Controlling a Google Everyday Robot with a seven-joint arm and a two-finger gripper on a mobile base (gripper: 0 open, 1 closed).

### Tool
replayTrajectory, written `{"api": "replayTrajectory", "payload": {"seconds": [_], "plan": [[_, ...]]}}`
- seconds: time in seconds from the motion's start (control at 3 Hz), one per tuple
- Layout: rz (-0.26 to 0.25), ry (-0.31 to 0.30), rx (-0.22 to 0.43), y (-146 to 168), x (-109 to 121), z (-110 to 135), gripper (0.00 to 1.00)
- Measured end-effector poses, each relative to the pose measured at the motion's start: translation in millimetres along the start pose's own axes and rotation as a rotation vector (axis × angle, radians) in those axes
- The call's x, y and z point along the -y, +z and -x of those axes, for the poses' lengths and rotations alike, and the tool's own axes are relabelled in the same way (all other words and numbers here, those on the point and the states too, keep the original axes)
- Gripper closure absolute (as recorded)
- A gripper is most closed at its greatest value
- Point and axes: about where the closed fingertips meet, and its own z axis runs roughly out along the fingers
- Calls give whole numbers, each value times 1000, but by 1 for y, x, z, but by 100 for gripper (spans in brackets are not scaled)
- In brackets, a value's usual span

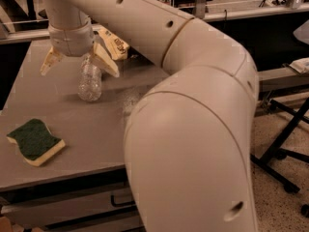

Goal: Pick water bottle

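Camera view: pincer [79, 72] spread, straddling lying water bottle [90, 87].

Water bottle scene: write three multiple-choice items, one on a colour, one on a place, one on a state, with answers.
1. The sponge's top is: A) blue, B) green, C) red.
2. The gripper is: A) over the water bottle, B) over the sponge, C) out of view.
3. The water bottle is: A) upright, B) lifted, C) lying on the table.
Answers: 1 B, green over a pale base; 2 A, its open fingers straddle the bottle's far end; 3 C, its side rests on the tabletop.
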Motion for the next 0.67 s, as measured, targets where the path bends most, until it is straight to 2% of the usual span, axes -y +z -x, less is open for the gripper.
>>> {"api": "replayTrajectory", "payload": {"seconds": [0.33, 0.67], "plan": [[-2, 7, 4, 6, 4, -13, 0], [-24, 52, 1, 5, -2, -33, 0]]}}
